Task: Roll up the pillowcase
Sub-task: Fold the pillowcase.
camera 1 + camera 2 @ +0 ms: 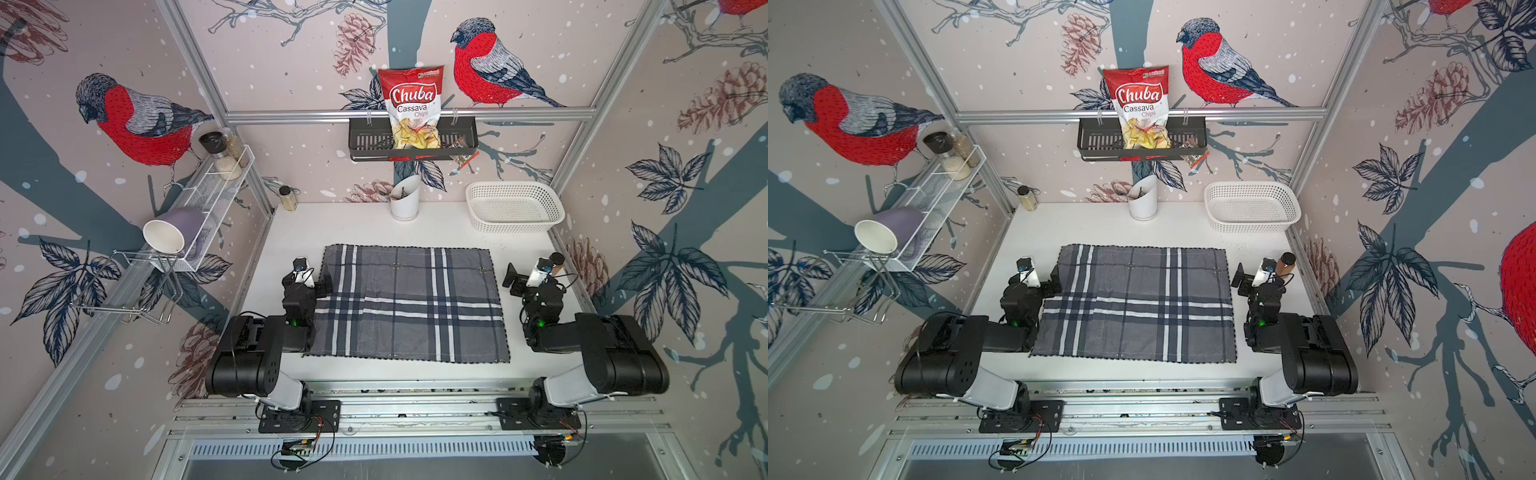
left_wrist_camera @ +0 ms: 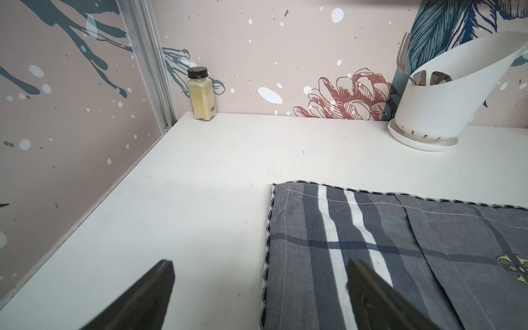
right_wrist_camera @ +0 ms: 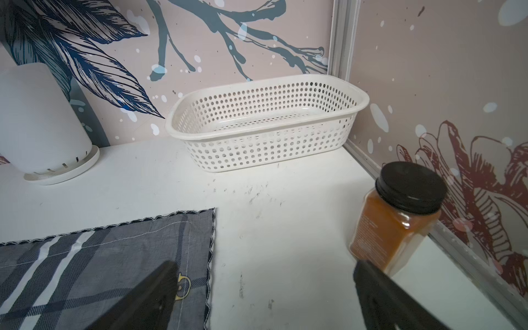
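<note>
The large grey plaid cloth pillowcase lies flat, centred on the white tabletop, left fingers and right fingers spread wide and empty at its side edges, so rolling looks unstarted and pinching one edge should come next.

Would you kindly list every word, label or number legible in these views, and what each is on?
"Chuba": on the red and white chip bag.
"Cassava Chips": same bag, below the brand.
Too small to read: green logo at the bag's top.
Blurred: barcode on the pale spice jar, label on the orange spice jar.
</note>
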Robot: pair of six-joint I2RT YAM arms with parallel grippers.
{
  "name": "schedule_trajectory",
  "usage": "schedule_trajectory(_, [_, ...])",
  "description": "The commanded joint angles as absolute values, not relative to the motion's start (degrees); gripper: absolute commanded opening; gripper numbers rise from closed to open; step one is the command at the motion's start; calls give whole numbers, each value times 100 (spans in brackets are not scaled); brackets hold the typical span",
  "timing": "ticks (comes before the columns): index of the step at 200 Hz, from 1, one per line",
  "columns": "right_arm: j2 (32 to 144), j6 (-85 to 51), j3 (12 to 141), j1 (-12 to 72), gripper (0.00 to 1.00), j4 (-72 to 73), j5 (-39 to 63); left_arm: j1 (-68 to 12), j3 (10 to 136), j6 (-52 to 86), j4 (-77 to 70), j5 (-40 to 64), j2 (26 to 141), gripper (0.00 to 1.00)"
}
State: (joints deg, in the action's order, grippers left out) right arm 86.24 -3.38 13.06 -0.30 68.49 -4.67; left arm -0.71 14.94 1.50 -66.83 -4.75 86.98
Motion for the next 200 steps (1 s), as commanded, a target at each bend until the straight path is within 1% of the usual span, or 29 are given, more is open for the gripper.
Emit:
schedule_trajectory(1, [8605,-396,1304,-18,100,6963,-426,-70,1521,116,-6741,-536,8699,98])
schedule_trajectory(70, [8618,-414,1324,-35,100,6934,-426,-5,1538,160,-6723,-405,8706,97])
schedule_trajectory(82, [8593,-454,1333,-36,100,6940,-550,-13,1538,159,-6746,-421,8641,95])
schedule_trajectory(87, [8558,-474,1375,-31,100,6876,-602,-45,1616,150,-6551,-540,8508,90])
schedule_trajectory(90, [8533,-479,1396,-23,100,6863,-638,-94,1706,145,-6298,-686,8401,88])
schedule_trajectory(96, [8391,-469,1520,35,100,6531,-831,-187,2008,201,-5396,-1016,8087,86])
schedule_trajectory(105, [8050,-459,1960,243,100,5433,-1335,-211,2635,556,-4047,-1298,7723,83])
schedule_trajectory(109, [7856,-515,2265,393,100,4624,-1637,-218,2862,779,-3546,-1412,7566,83])
schedule_trajectory(114, [7719,-577,2473,517,100,4168,-1786,-225,3121,1132,-2905,-1522,7390,82])
schedule_trajectory(121, [7491,-683,2757,768,100,3566,-2020,-223,3410,1750,-2071,-1553,7151,83])
schedule_trajectory(134, [6956,-976,3221,1351,100,2328,-2405,-223,3743,2700,-745,-1272,6760,83])
schedule_trajectory(148, [6365,-1500,3379,1721,100,1394,-2253,-223,3967,3403,718,-1237,6402,82])
schedule_trajectory(164, [5656,-2461,3392,1834,100,194,-1531,-209,3961,4053,2147,-1526,5950,82])
schedule_trajectory(180, [5060,-3161,3198,2056,100,-689,-817,-199,3644,4620,3079,-1524,5471,84])
schedule_trajectory(200, [4487,-3871,3163,2825,100,-1950,-1129,-260,3263,5170,3673,-1203,5059,84])
